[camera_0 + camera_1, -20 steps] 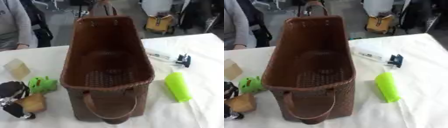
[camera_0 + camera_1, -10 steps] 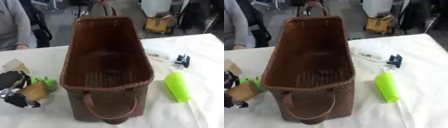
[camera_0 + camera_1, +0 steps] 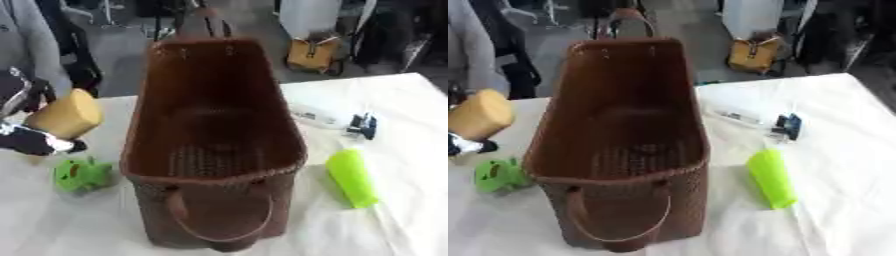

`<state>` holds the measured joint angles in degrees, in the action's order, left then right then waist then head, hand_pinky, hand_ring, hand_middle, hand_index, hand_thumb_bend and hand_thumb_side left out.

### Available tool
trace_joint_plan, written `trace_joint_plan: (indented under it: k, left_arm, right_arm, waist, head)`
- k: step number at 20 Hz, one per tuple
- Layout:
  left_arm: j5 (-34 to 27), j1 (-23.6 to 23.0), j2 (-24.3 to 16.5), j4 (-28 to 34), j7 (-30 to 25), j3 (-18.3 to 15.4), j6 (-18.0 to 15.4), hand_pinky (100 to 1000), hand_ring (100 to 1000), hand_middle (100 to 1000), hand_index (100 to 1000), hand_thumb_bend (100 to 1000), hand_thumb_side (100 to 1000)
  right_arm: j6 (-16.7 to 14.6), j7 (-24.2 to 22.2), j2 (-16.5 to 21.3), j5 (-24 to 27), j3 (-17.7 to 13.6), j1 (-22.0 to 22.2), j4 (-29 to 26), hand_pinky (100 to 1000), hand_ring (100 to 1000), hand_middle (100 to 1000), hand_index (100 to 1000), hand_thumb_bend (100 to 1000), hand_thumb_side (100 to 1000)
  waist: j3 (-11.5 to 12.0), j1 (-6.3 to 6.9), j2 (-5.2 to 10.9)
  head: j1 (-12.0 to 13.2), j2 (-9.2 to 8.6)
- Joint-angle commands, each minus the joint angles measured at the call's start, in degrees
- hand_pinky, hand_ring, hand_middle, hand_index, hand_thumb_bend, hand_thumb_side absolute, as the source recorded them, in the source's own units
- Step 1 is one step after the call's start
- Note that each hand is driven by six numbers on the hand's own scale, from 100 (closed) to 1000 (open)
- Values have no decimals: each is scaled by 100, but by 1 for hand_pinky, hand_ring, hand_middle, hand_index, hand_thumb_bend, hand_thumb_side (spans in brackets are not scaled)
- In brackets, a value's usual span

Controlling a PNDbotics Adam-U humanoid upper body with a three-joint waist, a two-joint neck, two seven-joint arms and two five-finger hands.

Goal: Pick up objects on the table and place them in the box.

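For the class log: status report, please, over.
Left hand holds tan block, raised beside brown basket. Right hand unseen. Basket looks empty; path clear.

Left hand (image 3: 26, 117) raised at left edge, fingers curled round a tan block (image 3: 66, 114), beside the brown basket (image 3: 210, 105). Green toy (image 3: 80, 174) on the table below it. Green cup (image 3: 353, 177) lies right of basket.

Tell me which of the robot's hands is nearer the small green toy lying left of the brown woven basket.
Left. The left hand, holding a tan rounded block, is just above the green toy. The right hand shows in neither view, so its position cannot be judged.
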<state>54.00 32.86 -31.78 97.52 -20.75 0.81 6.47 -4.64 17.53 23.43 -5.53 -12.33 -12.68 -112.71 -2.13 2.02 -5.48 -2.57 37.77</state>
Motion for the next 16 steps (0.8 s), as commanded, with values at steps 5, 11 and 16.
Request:
trace_joint_plan:
  k: [5,11,16]
  left_arm:
    - [-198,1332,292,-101,143,178,-196,600,445,310,414,785,351]
    - [-212,2039,775,-758,408,611,-475,614,474,342,444,908,431]
    - [-216,2163,1101,-1756,435,1022,-779,648,530,470,539,949,622]
  right_arm:
    - [-19,-62,73,-4,30,-60,-3,516,633,683,772,100,777]
    - [-34,-132,65,33,91,-117,7,516,632,683,772,100,777]
    - [-39,-161,41,53,106,-139,11,515,631,681,771,100,778]
  waist:
    - [-159,5,123]
    - [-365,29,154]
    - [-453,35,162]
  head:
    - [36,-181]
    - [102,-282]
    - [123,-303]
